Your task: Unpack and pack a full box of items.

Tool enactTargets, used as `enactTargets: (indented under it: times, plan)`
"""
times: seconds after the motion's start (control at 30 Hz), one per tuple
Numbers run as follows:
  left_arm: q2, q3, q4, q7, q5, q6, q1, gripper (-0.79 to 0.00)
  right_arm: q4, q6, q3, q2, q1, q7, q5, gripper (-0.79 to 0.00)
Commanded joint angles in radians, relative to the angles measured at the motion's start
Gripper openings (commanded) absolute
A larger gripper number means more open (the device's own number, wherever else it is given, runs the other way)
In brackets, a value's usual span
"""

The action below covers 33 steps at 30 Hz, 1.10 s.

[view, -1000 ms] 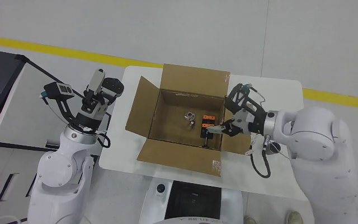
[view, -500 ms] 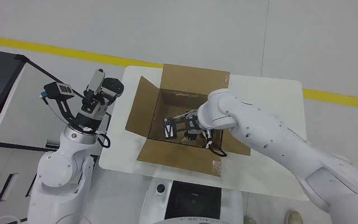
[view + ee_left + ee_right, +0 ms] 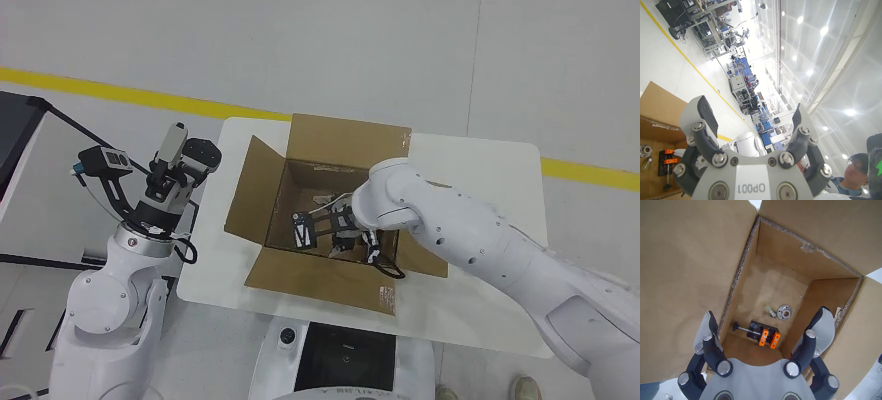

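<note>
Seen from above, a white table (image 3: 480, 170) carries one open cardboard box (image 3: 350, 135) at the centre of the frame. At the far left, off the table's edge, the left gripper (image 3: 192, 150) is held up in the air, well apart from the box. Its own wrist view shows the left gripper (image 3: 750, 106) spread wide with nothing between its fingers. From the right of the frame, the right arm lies across the box opening. The right wrist view looks straight down into the box, with the right gripper (image 3: 766, 313) wide open, empty and poised above the contents. Three items lie on the box floor. They are one black vise (image 3: 762, 332) with orange jaws and a screw handle, one small vial (image 3: 769, 310), and one round metal flange (image 3: 784, 312). There are two grippers in all. The vise sits close against a box wall (image 3: 687, 266), so a finger coming down beside it may catch the corrugated edge and shove or tip the box. The vial and flange lie just beside each other, so closing on one could knock the other, and the vial looks likely to roll. The vise looks heavy, and a grip off its middle might let it swing or slip.
</note>
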Motion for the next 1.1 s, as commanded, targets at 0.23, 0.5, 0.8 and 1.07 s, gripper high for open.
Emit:
enactTargets:
  times: [0.23, 0.5, 0.8, 1.07]
  plan:
    - [0.0, 0.0, 0.0, 0.0, 0.0, 0.0, 0.0, 0.0, 0.129, -0.194, 0.029, 0.04, -0.017, -0.226, -0.23, -0.403]
    - [0.0, 0.0, 0.0, 0.0, 0.0, 0.0, 0.0, 0.0, 0.295, -0.172, -0.108, -0.043, 0.02, -0.494, -0.466, -0.437]
    - [0.0, 0.0, 0.0, 0.0, 0.0, 0.0, 0.0, 0.0, 0.426, -0.131, -0.157, -0.126, 0.064, -0.604, -0.545, -0.419]
    - [0.0, 0.0, 0.0, 0.0, 0.0, 0.0, 0.0, 0.0, 0.429, -0.122, -0.148, -0.123, 0.049, -0.608, -0.561, -0.542]
